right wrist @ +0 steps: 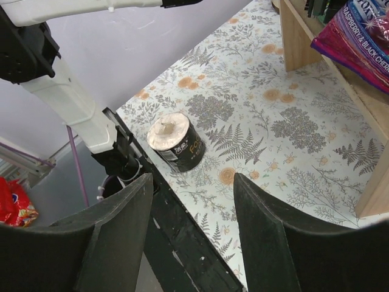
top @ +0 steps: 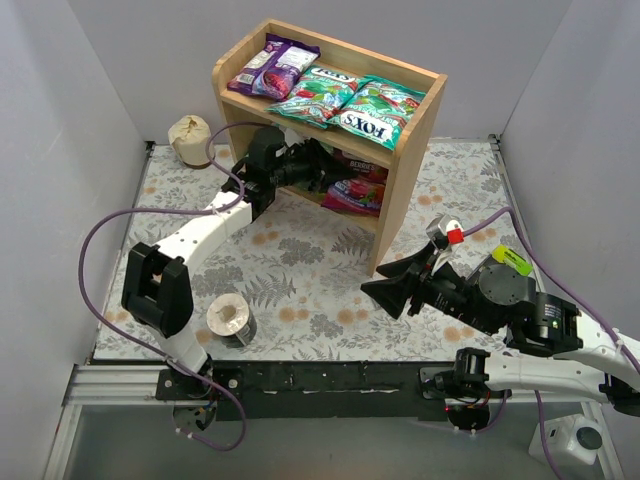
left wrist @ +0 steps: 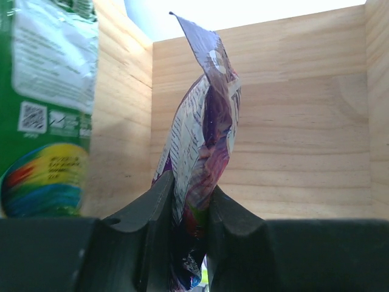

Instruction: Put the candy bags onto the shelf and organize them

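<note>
The wooden shelf (top: pixel 405 190) stands at the back. Its top tier holds a purple candy bag (top: pixel 275 66) and two green FOX'S bags (top: pixel 318 97) (top: pixel 380 110), all lying flat. A magenta bag (top: pixel 358 190) lies on the lower tier and also shows in the right wrist view (right wrist: pixel 364 36). My left gripper (top: pixel 315 165) reaches into the lower tier. In the left wrist view it (left wrist: pixel 191 188) is shut on a purple bag (left wrist: pixel 203 115), held upright before the shelf's back wall, with a green bag (left wrist: pixel 42 109) to its left. My right gripper (top: pixel 378 280) is open and empty over the mat (right wrist: pixel 193 179).
A dark printed tub with a pale top stands near the table's front left and shows in the right wrist view (right wrist: pixel 176 141). A beige round object (top: pixel 188 138) sits at the back left by the wall. White walls close in both sides. A red packet (right wrist: pixel 15 204) lies off the table.
</note>
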You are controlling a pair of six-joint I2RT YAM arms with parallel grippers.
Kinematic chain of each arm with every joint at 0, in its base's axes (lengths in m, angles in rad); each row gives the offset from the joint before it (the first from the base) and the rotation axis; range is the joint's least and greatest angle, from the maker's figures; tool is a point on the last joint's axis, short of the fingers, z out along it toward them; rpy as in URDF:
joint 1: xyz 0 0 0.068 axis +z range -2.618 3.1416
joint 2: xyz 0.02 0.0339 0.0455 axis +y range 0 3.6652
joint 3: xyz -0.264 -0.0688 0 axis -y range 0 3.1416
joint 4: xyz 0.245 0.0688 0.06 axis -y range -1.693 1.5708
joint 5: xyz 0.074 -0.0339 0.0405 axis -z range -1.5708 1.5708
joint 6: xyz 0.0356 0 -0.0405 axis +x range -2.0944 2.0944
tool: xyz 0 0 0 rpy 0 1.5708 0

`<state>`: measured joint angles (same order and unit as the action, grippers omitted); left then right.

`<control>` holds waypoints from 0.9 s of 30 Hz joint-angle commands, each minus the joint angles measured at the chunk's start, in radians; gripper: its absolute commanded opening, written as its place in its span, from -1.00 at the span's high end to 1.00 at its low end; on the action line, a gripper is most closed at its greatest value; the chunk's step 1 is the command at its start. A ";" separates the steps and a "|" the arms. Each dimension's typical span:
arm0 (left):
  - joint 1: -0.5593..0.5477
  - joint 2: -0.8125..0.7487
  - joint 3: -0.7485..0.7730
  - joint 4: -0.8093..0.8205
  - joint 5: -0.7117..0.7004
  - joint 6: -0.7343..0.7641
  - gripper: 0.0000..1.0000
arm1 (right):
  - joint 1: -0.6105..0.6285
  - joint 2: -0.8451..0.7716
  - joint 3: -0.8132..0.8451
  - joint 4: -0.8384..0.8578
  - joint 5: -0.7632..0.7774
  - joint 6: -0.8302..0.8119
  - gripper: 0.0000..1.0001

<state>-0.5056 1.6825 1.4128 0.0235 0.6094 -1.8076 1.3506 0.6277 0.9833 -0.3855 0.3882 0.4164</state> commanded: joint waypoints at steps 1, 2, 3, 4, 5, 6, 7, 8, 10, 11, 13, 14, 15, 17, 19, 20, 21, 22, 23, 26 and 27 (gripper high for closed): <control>0.004 0.016 0.077 -0.017 0.078 0.031 0.52 | 0.005 -0.010 -0.006 0.057 -0.002 0.007 -0.25; 0.006 0.022 0.087 -0.043 0.085 0.051 0.49 | 0.005 -0.011 -0.008 0.056 0.001 0.007 -0.25; 0.006 0.035 0.119 -0.059 0.095 0.063 0.47 | 0.005 -0.013 -0.008 0.056 0.001 0.012 -0.25; 0.006 0.055 0.132 -0.083 0.105 0.071 0.46 | 0.005 -0.016 -0.009 0.056 0.001 0.012 -0.24; 0.006 0.065 0.141 -0.091 0.125 0.079 0.46 | 0.005 -0.016 -0.009 0.056 -0.002 0.015 -0.25; 0.004 0.071 0.156 -0.097 0.134 0.103 0.45 | 0.005 -0.017 -0.011 0.059 -0.002 0.016 -0.25; 0.004 0.081 0.164 -0.114 0.142 0.117 0.46 | 0.007 -0.019 -0.011 0.057 -0.003 0.018 -0.24; 0.006 0.089 0.175 -0.122 0.153 0.128 0.45 | 0.005 -0.019 -0.015 0.062 -0.006 0.019 -0.24; 0.004 0.118 0.221 -0.164 0.185 0.171 0.46 | 0.005 -0.019 -0.021 0.068 -0.008 0.024 -0.24; 0.006 0.124 0.235 -0.177 0.194 0.183 0.49 | 0.005 -0.019 -0.024 0.069 -0.011 0.024 -0.24; 0.006 0.134 0.256 -0.203 0.202 0.211 0.53 | 0.005 -0.017 -0.025 0.068 -0.015 0.028 -0.23; 0.010 0.132 0.256 -0.206 0.199 0.212 0.55 | 0.005 -0.016 -0.025 0.068 -0.018 0.030 -0.23; 0.009 0.129 0.255 -0.206 0.197 0.215 0.56 | 0.005 -0.017 -0.028 0.069 -0.020 0.032 -0.22; 0.010 0.125 0.250 -0.206 0.201 0.223 0.53 | 0.007 -0.016 -0.031 0.073 -0.020 0.033 -0.23; 0.009 0.123 0.238 -0.206 0.201 0.231 0.33 | 0.005 -0.013 -0.031 0.073 -0.014 0.033 -0.22; 0.007 0.118 0.232 -0.206 0.197 0.232 0.21 | 0.005 -0.008 -0.029 0.073 -0.012 0.032 -0.22; 0.009 0.109 0.224 -0.208 0.194 0.232 -0.04 | 0.005 -0.003 -0.028 0.073 -0.012 0.032 -0.23; 0.007 0.105 0.213 -0.208 0.182 0.234 -0.11 | 0.005 -0.003 -0.028 0.073 -0.011 0.030 -0.23; 0.006 0.100 0.197 -0.208 0.176 0.234 -0.19 | 0.005 0.001 -0.025 0.074 -0.014 0.030 -0.23; 0.003 0.080 0.172 -0.206 0.156 0.235 -0.43 | 0.005 0.007 -0.025 0.079 -0.012 0.027 -0.22; 0.003 0.074 0.167 -0.209 0.148 0.237 -0.49 | 0.005 0.009 -0.025 0.082 -0.014 0.025 -0.22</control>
<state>-0.4923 1.8065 1.6054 -0.1524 0.7624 -1.5879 1.3506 0.6312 0.9516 -0.3626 0.3782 0.4423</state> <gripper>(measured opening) 0.696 0.614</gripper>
